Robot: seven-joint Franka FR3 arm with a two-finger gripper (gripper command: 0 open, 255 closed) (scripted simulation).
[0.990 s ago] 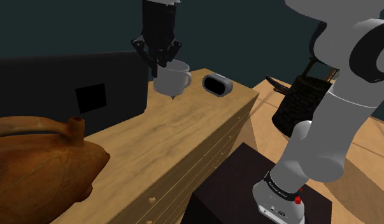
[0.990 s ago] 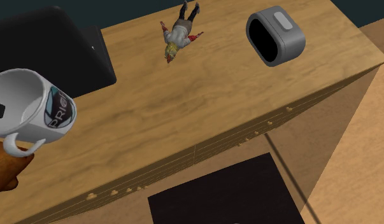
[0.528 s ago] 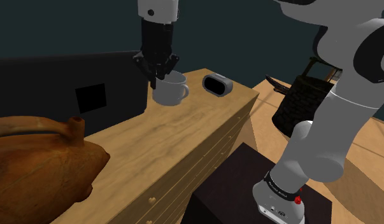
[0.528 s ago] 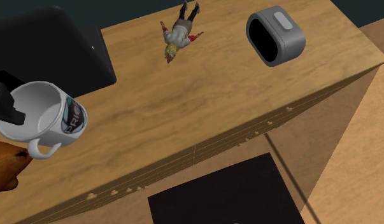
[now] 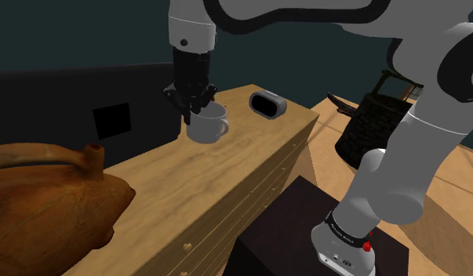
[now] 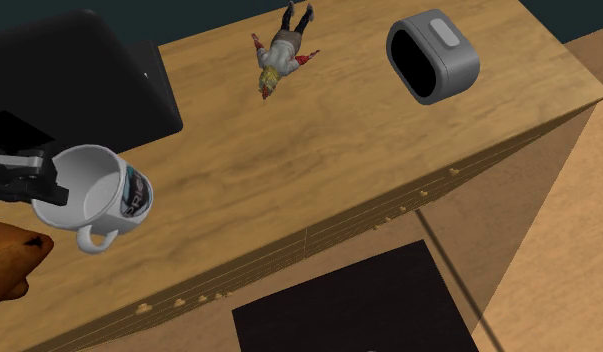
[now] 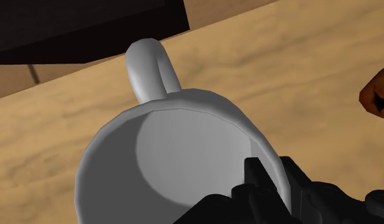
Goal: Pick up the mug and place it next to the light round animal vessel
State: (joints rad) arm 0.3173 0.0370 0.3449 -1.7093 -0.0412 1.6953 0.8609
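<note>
A white mug (image 5: 208, 126) with a dark printed label hangs upright, close over the wooden dresser top (image 5: 227, 180). My black gripper (image 5: 197, 107) comes down from above and is shut on its rim. In the wrist view one finger (image 7: 259, 175) sits inside the mug (image 7: 171, 146) and the other outside the wall, with the handle pointing away from the gripper (image 7: 273, 177). The second exterior view has the mug (image 6: 101, 195) held by the gripper (image 6: 29, 182) near the brown rounded animal vessel (image 6: 9, 262). That vessel (image 5: 46, 196) (image 7: 377, 95) stands at the shoulder view's lower left.
A grey rounded box with a dark opening (image 6: 432, 55) (image 5: 267, 102) lies at the dresser's far end. A small doll (image 6: 279, 55) lies near the back edge. A big black block (image 5: 85, 110) (image 6: 79, 80) stands behind the mug. The dark stand (image 5: 305, 227) is beside the drawers.
The gripper has come down a little with the mug. It stayed shut on the mug.
</note>
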